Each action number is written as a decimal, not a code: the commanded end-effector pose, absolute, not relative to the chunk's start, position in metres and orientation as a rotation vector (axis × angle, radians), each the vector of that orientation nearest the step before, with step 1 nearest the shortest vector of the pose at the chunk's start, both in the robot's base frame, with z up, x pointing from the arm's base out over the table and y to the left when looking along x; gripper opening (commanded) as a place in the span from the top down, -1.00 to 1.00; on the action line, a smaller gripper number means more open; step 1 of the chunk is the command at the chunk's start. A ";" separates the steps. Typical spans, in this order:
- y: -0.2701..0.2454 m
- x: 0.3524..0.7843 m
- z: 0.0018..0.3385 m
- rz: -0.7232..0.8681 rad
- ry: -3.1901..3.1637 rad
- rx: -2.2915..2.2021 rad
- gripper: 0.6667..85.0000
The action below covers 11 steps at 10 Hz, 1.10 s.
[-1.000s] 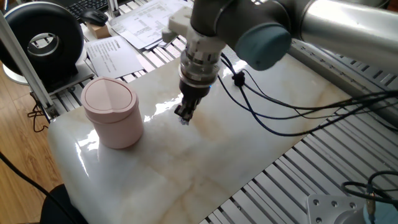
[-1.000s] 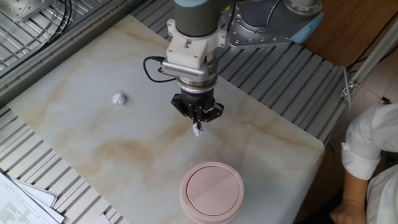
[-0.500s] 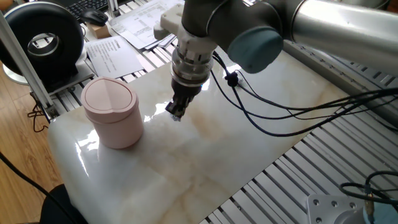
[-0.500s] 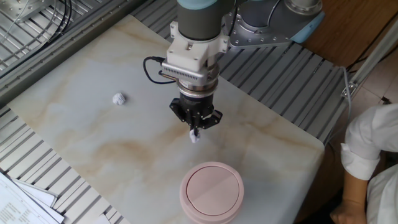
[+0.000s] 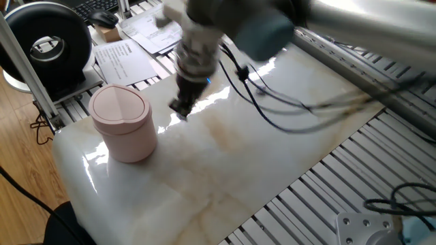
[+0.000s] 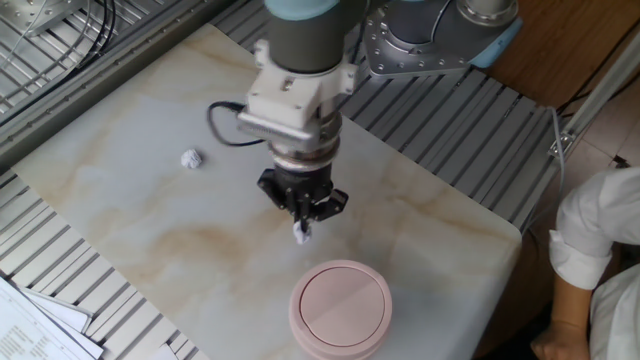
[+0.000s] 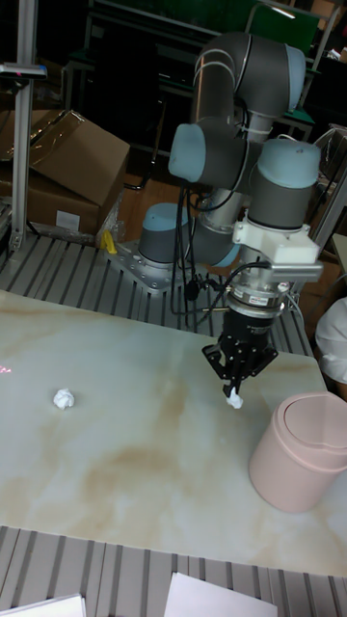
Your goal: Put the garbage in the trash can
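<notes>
I've got the claw (image 6: 303, 226) clamped on one wad of garbage (image 6: 302, 234), a small white crumple pinched at the fingertips, held above the marble bench (image 6: 150, 230) and just beside the pink trash can (image 6: 340, 308), whose lid is shut. My arm blurs in one fixed view. The second wad (image 6: 191, 158) lies on the bench, well apart from the can.

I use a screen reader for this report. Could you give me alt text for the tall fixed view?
The gripper holds a small white wad above the marble table, just left of the pink trash can. A second wad lies far left.
</notes>
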State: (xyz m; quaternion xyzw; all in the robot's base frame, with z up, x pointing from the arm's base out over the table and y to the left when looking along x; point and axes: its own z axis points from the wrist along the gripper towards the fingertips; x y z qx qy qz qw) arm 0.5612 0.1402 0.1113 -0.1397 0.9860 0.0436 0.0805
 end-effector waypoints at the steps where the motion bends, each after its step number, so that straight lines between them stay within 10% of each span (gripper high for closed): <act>1: 0.156 0.587 0.138 0.166 2.962 -0.434 0.98; 11: 0.147 0.563 0.171 0.097 3.009 -0.417 0.98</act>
